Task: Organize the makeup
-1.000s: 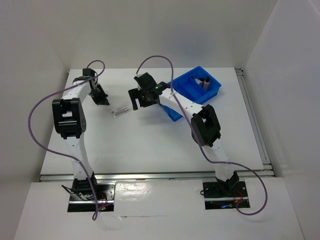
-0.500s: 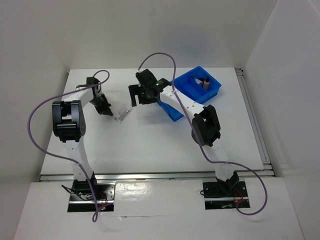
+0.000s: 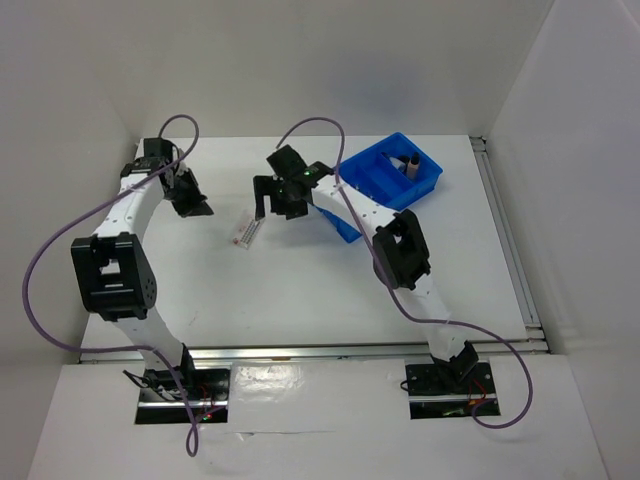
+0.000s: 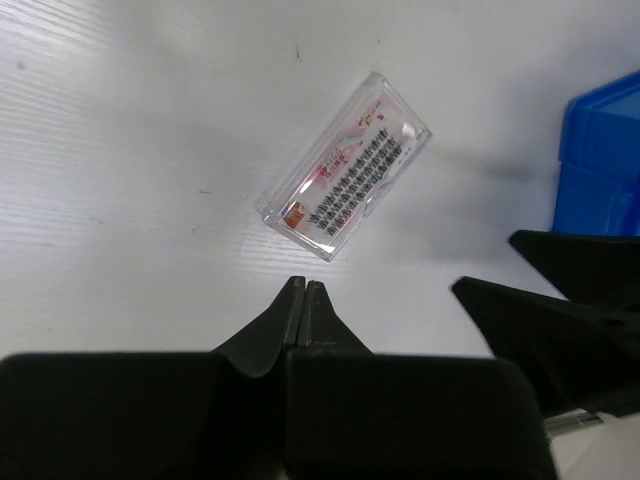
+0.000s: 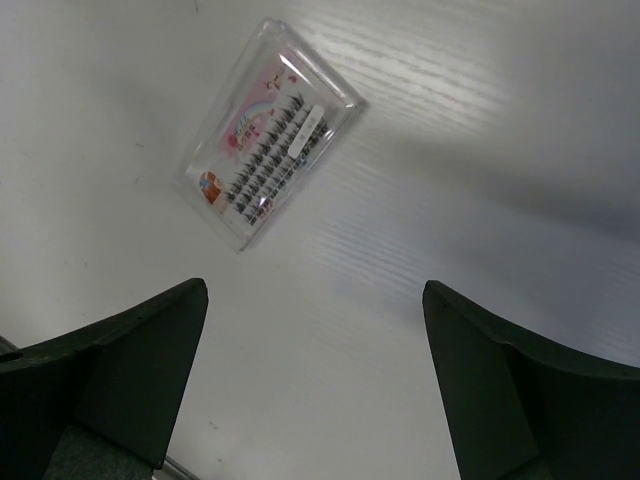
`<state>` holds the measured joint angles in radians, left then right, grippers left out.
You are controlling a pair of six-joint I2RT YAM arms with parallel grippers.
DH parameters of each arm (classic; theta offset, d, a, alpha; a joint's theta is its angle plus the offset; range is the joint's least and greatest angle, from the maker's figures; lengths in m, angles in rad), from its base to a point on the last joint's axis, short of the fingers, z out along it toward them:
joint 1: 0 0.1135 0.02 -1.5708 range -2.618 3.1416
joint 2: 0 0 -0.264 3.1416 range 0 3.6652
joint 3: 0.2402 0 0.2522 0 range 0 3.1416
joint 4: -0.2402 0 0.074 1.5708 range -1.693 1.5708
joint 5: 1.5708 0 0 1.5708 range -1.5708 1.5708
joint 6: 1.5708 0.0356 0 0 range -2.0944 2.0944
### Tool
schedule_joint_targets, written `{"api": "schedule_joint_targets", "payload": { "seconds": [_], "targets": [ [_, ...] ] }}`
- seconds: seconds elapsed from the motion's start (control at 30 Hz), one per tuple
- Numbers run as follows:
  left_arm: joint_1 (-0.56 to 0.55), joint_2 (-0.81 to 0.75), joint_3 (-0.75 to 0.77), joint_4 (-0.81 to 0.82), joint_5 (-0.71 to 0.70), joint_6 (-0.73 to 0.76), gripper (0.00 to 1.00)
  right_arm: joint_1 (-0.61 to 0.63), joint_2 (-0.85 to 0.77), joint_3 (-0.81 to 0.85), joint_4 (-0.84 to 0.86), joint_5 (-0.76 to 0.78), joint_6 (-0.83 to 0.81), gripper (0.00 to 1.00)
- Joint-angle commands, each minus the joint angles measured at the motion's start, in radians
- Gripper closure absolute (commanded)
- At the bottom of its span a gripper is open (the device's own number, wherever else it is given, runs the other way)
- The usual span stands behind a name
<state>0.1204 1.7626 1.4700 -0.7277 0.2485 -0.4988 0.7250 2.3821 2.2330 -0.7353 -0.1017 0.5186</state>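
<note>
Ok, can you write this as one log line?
left claw: shut, empty | right claw: open, empty | clear flat plastic lash case: lying on white table, not held

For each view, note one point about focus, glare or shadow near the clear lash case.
Left wrist: lash case sharp, with bright glints along its clear rim. Right wrist: case sharp, a soft grey shadow crossing the table at upper right. Top external: case too small to read its print.
</note>
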Motion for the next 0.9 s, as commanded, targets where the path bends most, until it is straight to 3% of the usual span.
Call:
{"api": "schedule_joint_targets", "payload": {
  "seconds": [0.0, 0.13, 0.2, 0.27, 0.3, 0.37, 0.4, 0.47, 0.63, 0.87],
  "targets": [
    [0.021, -0.043, 0.042, -0.035, -0.003, 0.02, 1.0, 0.051, 0.026, 0.047, 0.031, -0.009, 0.034, 0.04],
    [0.021, -0.063, 0.042, -0.035, -0.003, 0.02, 1.0, 0.06, 0.054, 0.073, 0.031, 0.0, 0.044, 0.04],
    [0.021, -0.063, 0.033, -0.026, -0.024, 0.02, 0.91, 0.06, 0.054, 0.073, 0.031, 0.014, 0.044, 0.04],
    [0.01, -0.063, 0.033, -0.026, -0.049, 0.031, 0.77, 0.06, -0.003, -0.008, 0.083, 0.014, 0.044, 0.04],
    [0.01, -0.063, 0.033, -0.035, -0.07, 0.04, 0.61, 0.06, -0.017, -0.031, 0.108, 0.014, 0.044, 0.04],
    [-0.001, -0.063, 0.046, -0.035, -0.089, 0.049, 0.41, 0.051, -0.017, -0.03, 0.09, 0.0, 0.044, 0.04],
    [-0.013, -0.063, 0.046, -0.035, -0.104, 0.065, 0.22, 0.051, -0.017, -0.018, 0.073, 0.01, 0.053, 0.04],
    [-0.045, -0.043, 0.067, -0.035, -0.114, 0.095, 0.09, 0.051, -0.029, -0.009, 0.047, 0.019, 0.054, 0.04],
    [-0.204, 0.092, 0.211, -0.137, -0.322, 0.189, 0.0, 0.051, -0.246, -0.207, 0.056, 0.071, 0.001, 0.04],
    [-0.34, 0.265, 0.308, -0.171, -0.387, 0.243, 0.0, 0.042, -0.587, -0.536, -0.01, 0.243, 0.035, 0.04]
  ]
}}
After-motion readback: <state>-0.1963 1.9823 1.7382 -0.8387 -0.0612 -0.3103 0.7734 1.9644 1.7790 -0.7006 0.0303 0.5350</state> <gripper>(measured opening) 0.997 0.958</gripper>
